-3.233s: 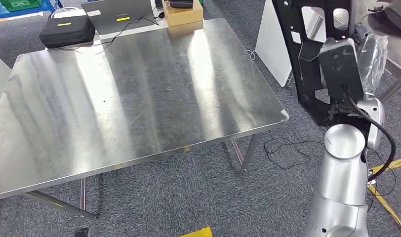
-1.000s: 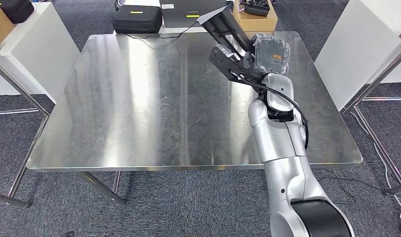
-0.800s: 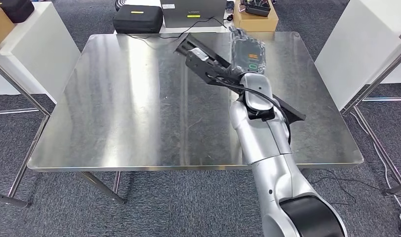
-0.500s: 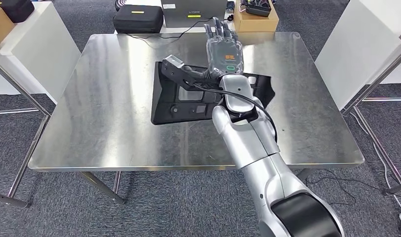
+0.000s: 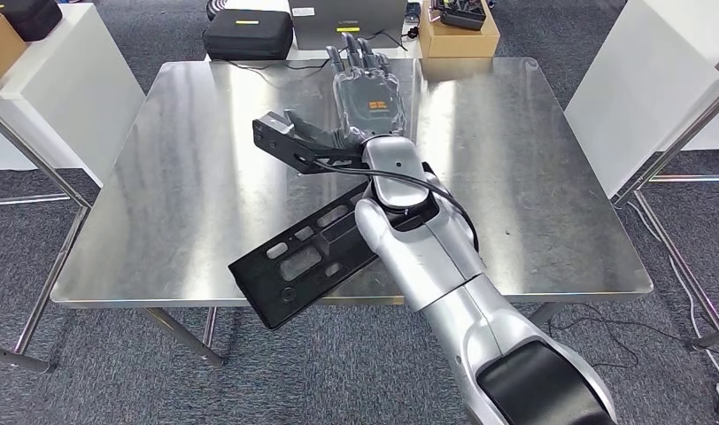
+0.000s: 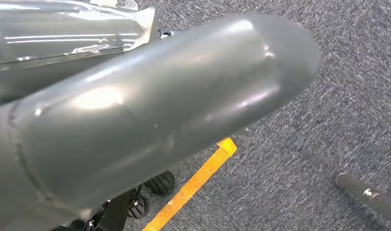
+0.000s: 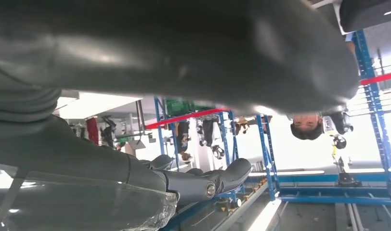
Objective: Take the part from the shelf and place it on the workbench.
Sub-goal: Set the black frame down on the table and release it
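On the workbench lies the part, overhanging; right hand above, released, fingers spread

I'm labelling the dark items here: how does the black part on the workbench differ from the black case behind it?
The black part is a thin, flat panel pierced with cut-outs; the black case is a thick closed box with a yellow label. The part lies skewed, one corner past the near edge of the workbench; the case sits behind its far edge. Both are black.
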You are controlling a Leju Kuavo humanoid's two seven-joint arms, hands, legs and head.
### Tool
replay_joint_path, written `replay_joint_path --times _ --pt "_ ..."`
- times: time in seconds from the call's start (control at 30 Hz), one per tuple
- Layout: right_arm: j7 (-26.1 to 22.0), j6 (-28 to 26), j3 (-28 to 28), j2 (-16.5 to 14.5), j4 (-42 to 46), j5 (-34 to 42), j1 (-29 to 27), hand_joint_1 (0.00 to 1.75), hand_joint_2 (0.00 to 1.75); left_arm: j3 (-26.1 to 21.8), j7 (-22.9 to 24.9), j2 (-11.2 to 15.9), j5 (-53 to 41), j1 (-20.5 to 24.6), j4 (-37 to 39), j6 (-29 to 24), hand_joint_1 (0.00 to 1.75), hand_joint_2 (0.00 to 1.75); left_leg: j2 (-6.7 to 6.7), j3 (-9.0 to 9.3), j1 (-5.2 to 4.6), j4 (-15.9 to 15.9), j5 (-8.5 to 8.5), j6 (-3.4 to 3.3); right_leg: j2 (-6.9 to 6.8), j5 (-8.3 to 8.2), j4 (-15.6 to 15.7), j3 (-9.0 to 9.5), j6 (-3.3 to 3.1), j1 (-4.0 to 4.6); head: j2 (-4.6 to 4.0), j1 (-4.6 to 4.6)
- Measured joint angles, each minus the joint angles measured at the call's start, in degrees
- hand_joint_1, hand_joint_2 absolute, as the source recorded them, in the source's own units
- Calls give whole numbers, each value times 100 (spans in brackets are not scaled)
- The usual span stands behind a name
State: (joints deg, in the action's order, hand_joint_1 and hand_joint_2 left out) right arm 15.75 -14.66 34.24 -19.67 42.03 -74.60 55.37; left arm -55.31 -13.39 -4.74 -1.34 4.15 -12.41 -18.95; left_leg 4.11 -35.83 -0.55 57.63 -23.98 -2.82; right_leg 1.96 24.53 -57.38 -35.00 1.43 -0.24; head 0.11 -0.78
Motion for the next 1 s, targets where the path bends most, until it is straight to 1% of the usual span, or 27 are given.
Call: replay_joint_path --times 0.13,0.27,0.4,0.63,0.73,0.8,0.9,1.0 --pt "91 -18 -30 4 -64 -72 15 0 0 -50 -76 -19 5 0 0 -43 0 0 0 1 0 0 0 0 0 0 0 0 0 0 0 -1" --pt "85 -79 -243 7 -236 -234 15 0 0 -63 -144 -38 16 0 0 -65 0 0 0 1 0 0 0 0 0 0 1 1 0 -1 0 0" --pt "-20 -126 -561 8 -516 -345 -13 0 0 -72 -157 -45 27 0 0 -111 0 0 0 2 -1 1 0 0 0 0 1 2 0 -1 0 1" --pt "-275 -368 -969 7 -713 -142 -90 0 0 -119 -197 -54 36 1 0 -218 0 0 0 2 0 1 0 0 0 0 1 1 0 -1 0 -1" --pt "-678 -597 -1145 5 -609 223 -188 0 0 -147 -284 -69 50 1 0 -259 0 0 0 3 0 1 0 0 0 0 1 1 0 0 0 -1" --pt "-1062 -745 -1295 3 -294 493 -340 0 0 -159 -332 -83 45 0 0 -265 0 0 1 3 0 1 0 0 -1 0 1 1 0 0 0 0" --pt "-1640 -788 -1498 2 553 981 -697 0 0 -166 -391 -100 12 -2 0 -252 0 0 1 2 0 1 -1 0 -1 0 1 2 0 -1 0 0" --pt "-1977 -694 -1623 3 1479 1390 -1064 0 0 -175 -427 -109 -8 -4 0 -239 0 0 1 1 -1 1 -3 1 0 1 2 1 1 -1 0 0"
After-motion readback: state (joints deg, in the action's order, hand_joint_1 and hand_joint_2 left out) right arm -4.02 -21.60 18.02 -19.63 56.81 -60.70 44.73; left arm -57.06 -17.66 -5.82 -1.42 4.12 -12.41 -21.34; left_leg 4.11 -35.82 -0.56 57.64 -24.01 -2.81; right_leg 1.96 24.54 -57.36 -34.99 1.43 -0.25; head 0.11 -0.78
